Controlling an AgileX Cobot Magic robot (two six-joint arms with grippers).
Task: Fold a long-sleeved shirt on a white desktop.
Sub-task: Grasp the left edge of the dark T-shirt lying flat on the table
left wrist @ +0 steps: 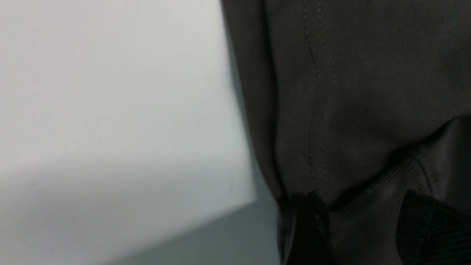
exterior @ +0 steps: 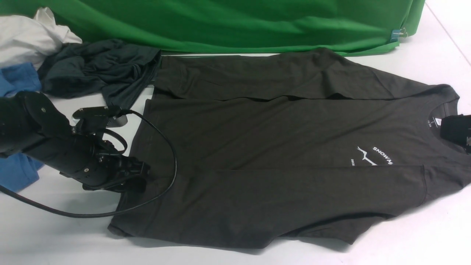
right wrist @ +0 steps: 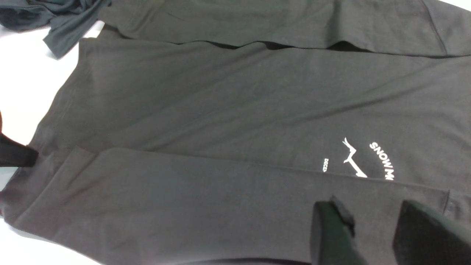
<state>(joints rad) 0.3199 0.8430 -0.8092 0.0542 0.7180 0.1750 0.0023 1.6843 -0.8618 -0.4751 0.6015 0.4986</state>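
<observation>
Long-sleeved shirt (exterior: 257, 140) lay flat on the white table (exterior: 55, 235), hem toward the robot's left and collar toward its right. Nearest me, one sleeve (exterior: 294, 198) was folded along the body, its edge covering part of the white lettering (exterior: 382, 154). The left fingers (exterior: 141, 176) sat at the hem end. Through the left wrist camera I saw the ribbed cuff (left wrist: 379, 198) lying between them, but I could not tell whether they pinched it. A black cable (exterior: 162, 198) looped from that arm over the cloth. At the collar, beside the neck label (exterior: 438, 122), the right fingers (exterior: 447, 129) stood partly apart above the shirt with nothing between them. Farther back, the other sleeve (exterior: 276, 75) was folded in too. Beyond the hem corner lay a charcoal garment (exterior: 99, 70), with blue clothes (exterior: 18, 169) and white clothes (exterior: 25, 40) beside it. A green cloth (exterior: 235, 25) ran along the back.
</observation>
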